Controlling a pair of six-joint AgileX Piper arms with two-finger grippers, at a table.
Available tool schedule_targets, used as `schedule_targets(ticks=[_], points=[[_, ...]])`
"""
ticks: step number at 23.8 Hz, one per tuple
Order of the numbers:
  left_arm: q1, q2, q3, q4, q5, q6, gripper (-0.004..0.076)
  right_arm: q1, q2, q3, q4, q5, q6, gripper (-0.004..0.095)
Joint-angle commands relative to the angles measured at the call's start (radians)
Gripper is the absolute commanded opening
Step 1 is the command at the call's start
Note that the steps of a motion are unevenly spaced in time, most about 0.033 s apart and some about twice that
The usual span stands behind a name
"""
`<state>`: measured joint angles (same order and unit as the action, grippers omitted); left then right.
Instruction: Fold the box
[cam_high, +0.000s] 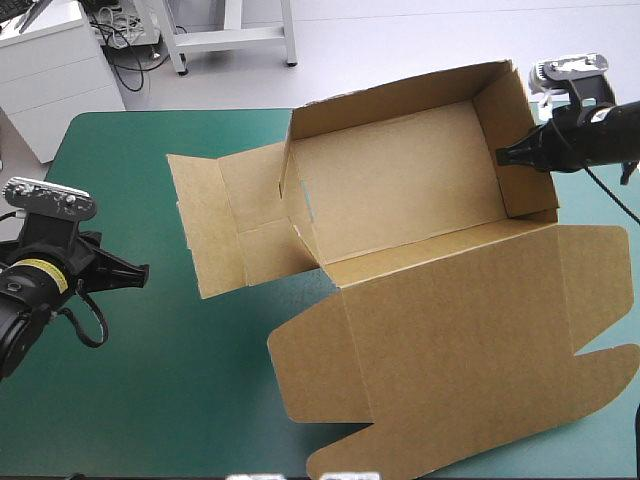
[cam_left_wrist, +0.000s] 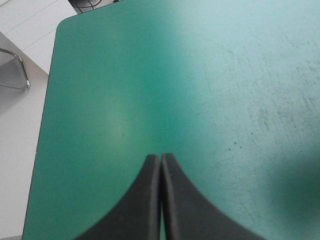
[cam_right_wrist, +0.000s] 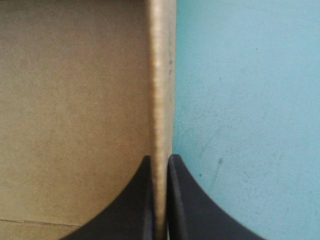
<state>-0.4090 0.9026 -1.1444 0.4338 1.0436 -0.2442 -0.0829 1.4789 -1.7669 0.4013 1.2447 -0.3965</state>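
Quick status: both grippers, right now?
Left gripper: shut, holding nothing, over the teal-green cover.
Right gripper: shut on the box, pinching its raised end wall.

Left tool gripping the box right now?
No, the left tool is shut on nothing over bare teal-green cover, well apart from the box.

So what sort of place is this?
Probably a robot test lab: a teal-green table, a half-folded brown box held by the right tool, white drawers beyond.
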Motion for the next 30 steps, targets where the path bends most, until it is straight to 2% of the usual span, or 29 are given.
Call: schedule_targets(ticks=[1, 9, 14, 17, 19, 21, 22, 26, 30], points=[[-0.002, -0.01, -0.025, 0.022, -0.054, -0.021, -0.0022, -0.038, -0.097, 0.026, 0.114, 0.001, -0.036, -0.0023], [-0.002, -0.01, -0.01, -0.135, -0.164, 0.016, -0.0006, -0.038, -0.143, 0.037, 0.151, 0.001, -0.047, -0.0023], [0.0, -0.005, 0.047, -0.134, -0.175, 0.027, -0.0006, -0.038, -0.148, 0.037, 0.153, 0.001, -0.047, -0.0023], [0.034, 0.015, 0.059, -0.193, -0.179, 0.083, -0.0004, -0.038, -0.148, 0.037, 0.154, 0.001, -0.047, -0.0023], [0.094, 0.037, 0.059, -0.328, -0.205, 0.183, -0.0004, -0.038, -0.148, 0.037, 0.161, 0.001, -0.05, -0.0023], [0.194, 0.076, 0.057, -0.545, -0.203, 0.37, -0.0004, -0.038, -0.148, 0.037, 0.178, -0.001, -0.061, -0.0023], [0.262, 0.105, 0.057, -0.682, -0.189, 0.467, -0.0004, -0.038, -0.148, 0.037, 0.178, -0.004, -0.061, -0.0023], [0.427, 0.148, 0.057, -0.989, -0.124, 0.704, -0.0004, -0.038, -0.148, 0.037, 0.179, -0.008, -0.061, -0.0023], [0.595, 0.153, 0.057, -1.196, -0.032, 0.861, -0.0005, -0.038, -0.148, 0.037, 0.189, -0.017, -0.061, -0.0023]])
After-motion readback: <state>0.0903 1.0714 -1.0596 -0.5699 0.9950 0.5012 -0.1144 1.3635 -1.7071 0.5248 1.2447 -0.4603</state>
